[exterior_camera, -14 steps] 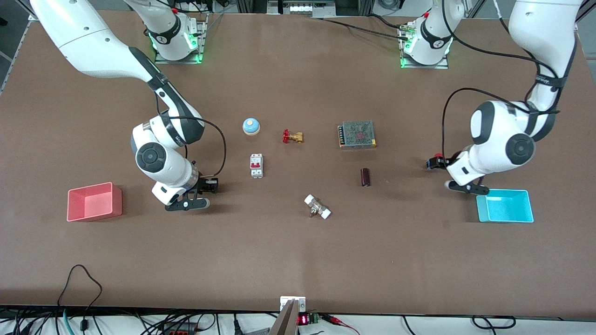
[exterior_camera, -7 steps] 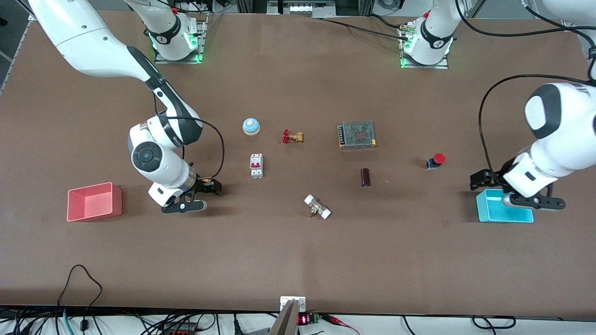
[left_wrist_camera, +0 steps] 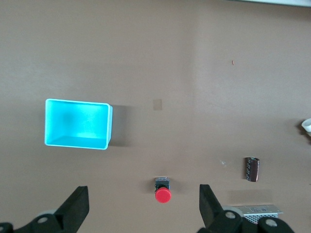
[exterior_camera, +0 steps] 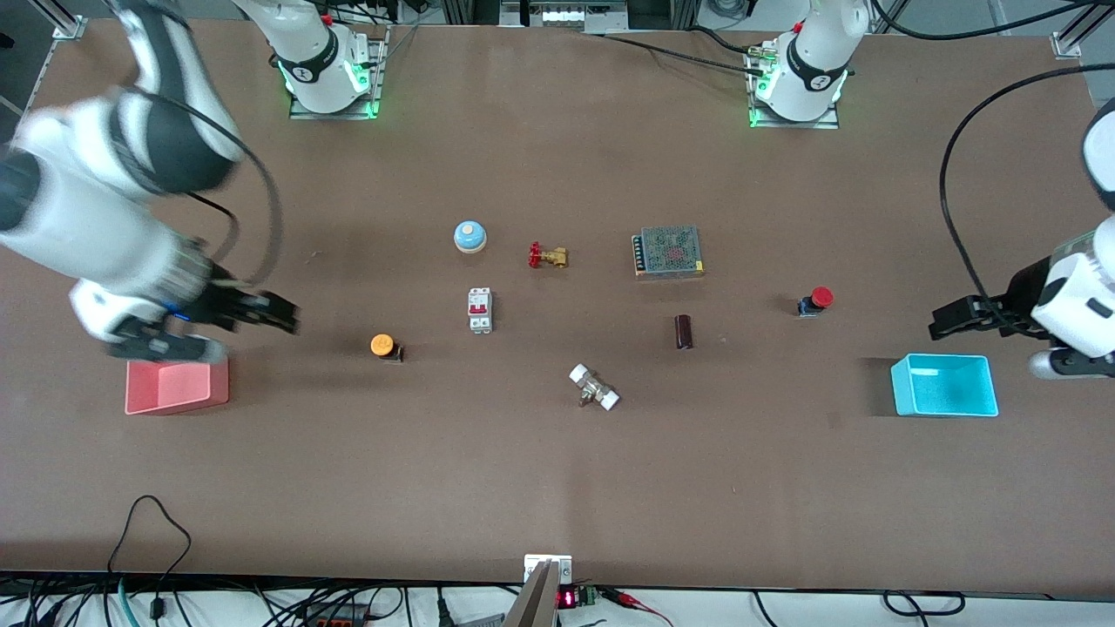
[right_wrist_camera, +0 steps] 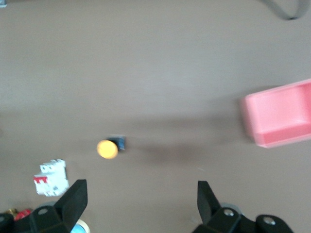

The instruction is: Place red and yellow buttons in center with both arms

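Observation:
The yellow button (exterior_camera: pixel 381 346) stands on the brown tabletop (exterior_camera: pixel 557 470) toward the right arm's end, beside a white breaker (exterior_camera: pixel 480 309). It also shows in the right wrist view (right_wrist_camera: pixel 108 148). The red button (exterior_camera: pixel 816 300) stands toward the left arm's end and shows in the left wrist view (left_wrist_camera: pixel 163 193). My right gripper (exterior_camera: pixel 280 315) is open and empty, raised over the table beside the pink tray (exterior_camera: pixel 177 383); its open jaws show in the right wrist view (right_wrist_camera: pixel 141 204). My left gripper (exterior_camera: pixel 945 320) is open and empty, raised by the blue tray (exterior_camera: pixel 945 386); its open jaws show in the left wrist view (left_wrist_camera: pixel 143 208).
Between the buttons lie a pale-blue dome (exterior_camera: pixel 469 236), a brass valve (exterior_camera: pixel 547 256), a meshed power supply (exterior_camera: pixel 668 252), a dark cylinder (exterior_camera: pixel 684 332) and a white-ended fitting (exterior_camera: pixel 594 387). The two trays sit near the table's two ends.
The right gripper has let go of the yellow button and swung up toward the pink tray. The left gripper has let go of the red button and drawn back past the blue tray.

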Controlling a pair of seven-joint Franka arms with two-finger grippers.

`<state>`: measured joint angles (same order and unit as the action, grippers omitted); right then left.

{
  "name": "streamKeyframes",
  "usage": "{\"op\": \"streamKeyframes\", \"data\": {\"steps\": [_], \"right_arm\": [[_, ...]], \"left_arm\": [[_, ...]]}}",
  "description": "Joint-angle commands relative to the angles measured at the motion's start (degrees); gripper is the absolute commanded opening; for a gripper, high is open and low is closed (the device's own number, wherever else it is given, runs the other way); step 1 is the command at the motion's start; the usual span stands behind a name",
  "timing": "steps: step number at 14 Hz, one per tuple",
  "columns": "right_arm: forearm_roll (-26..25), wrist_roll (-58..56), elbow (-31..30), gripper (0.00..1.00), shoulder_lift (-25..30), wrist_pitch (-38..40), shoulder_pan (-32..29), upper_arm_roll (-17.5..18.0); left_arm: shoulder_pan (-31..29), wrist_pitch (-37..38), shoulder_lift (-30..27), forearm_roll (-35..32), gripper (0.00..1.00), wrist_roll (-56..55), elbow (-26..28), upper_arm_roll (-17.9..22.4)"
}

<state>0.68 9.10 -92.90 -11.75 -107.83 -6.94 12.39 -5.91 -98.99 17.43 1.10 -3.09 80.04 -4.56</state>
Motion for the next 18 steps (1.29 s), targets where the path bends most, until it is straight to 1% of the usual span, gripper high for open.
{"op": "streamKeyframes", "data": {"steps": [1, 2, 3, 4, 6, 8, 9, 11, 18], "right_arm": [[0.74, -3.29, 5.24, 1.00, 2.69, 9.35, 6.13, -11.12], [-1.10, -3.56, 6.14, 1.00, 4.61, 12.52, 7.98, -13.59], [-1.55, -3.91, 5.89, 1.00, 6.46, 14.38, 8.17, -14.23], [-1.47, -4.35, 4.67, 1.00, 8.39, 17.10, 8.17, -14.23], [-1.47, -4.70, 1.24, 1.00, 10.78, 17.65, 9.66, -14.23], [-1.29, -4.61, 0.96, 1.00, 10.96, 17.39, 9.85, -14.23], [-1.29, -4.61, 0.96, 1.00, 10.96, 17.39, 9.58, -14.23], [-1.29, -4.61, 1.05, 1.00, 10.70, 17.56, 9.41, -14.06], [-1.29, -4.53, 1.05, 1.00, 10.70, 17.83, 9.41, -13.79]], "left_arm": [[-0.33, 1.78, -1.17, -0.05, 1.00, -0.95, -0.76, -0.44], [-0.33, 1.70, -1.26, -0.14, 1.00, -0.87, -0.76, -0.44], [-0.24, 1.70, -1.17, -0.05, 1.00, -0.87, -0.67, -0.44], [0.37, 1.70, -1.26, -0.05, 1.00, -0.87, -0.50, 0.34], [0.81, 1.09, -2.13, -0.05, 1.00, -0.96, 0.99, 0.35], [0.90, -1.54, -5.46, 0.13, 1.00, -1.13, 6.07, 0.43], [1.69, -1.73, -5.91, 0.21, 1.00, -1.13, 6.62, 1.39], [4.67, -1.82, -6.00, 0.56, 1.00, -0.78, 6.27, 5.51], [4.33, -0.07, -8.02, 0.48, 1.00, -0.52, 6.98, 4.83]]}}
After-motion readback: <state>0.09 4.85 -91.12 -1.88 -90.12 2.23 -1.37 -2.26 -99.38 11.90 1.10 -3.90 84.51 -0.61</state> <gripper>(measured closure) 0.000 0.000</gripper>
